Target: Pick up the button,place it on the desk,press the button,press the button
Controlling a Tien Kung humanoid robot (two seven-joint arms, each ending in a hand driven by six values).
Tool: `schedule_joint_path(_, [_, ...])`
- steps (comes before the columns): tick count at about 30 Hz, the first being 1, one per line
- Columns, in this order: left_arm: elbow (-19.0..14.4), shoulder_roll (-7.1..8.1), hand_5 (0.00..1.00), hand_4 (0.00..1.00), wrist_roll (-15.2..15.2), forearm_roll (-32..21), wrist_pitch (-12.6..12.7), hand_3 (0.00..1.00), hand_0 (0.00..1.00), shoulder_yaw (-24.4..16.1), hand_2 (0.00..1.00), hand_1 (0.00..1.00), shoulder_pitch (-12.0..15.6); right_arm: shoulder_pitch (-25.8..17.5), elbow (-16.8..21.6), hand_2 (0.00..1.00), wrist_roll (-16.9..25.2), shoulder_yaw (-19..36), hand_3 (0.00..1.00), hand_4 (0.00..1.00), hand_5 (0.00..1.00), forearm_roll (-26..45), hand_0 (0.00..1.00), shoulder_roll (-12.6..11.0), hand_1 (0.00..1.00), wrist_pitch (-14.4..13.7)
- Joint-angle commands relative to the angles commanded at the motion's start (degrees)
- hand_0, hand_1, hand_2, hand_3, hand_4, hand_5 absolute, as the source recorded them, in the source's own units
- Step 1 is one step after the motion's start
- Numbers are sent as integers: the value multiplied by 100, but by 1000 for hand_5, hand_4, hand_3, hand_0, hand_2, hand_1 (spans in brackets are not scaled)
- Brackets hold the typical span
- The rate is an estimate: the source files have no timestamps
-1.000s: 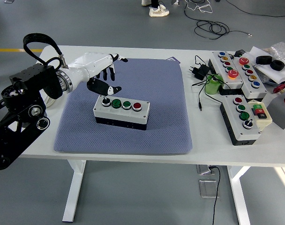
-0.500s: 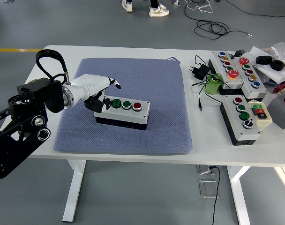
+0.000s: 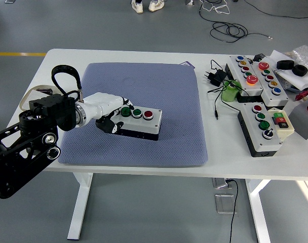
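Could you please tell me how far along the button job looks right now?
Done: the button box sits on the blue mat. In hand: the left robot hand covers the box's left end, a fingertip by the green button. Left: whether a press has landed can't be told.

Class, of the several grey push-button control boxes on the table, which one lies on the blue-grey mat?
The grey four-button box under the robot's left hand; the other boxes sit on bare white table at the right.

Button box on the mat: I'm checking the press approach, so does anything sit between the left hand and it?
Nothing visible does. The left hand is already over the left end of the button box on the blue mat.
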Motion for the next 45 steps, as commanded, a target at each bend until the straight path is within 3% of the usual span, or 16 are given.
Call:
schedule_joint_path(17, [272, -180, 79, 549, -21, -92, 38, 883, 32, 128, 87, 30, -130, 0, 0, 596, 20, -56, 639, 413, 494, 54, 661, -9, 539, 6])
schedule_joint_path(45, [299, -91, 84, 552, 105, -112, -205, 836, 35, 228, 89, 35, -39, 3, 0, 596, -3, 37, 639, 412, 494, -37, 661, 0, 539, 2])
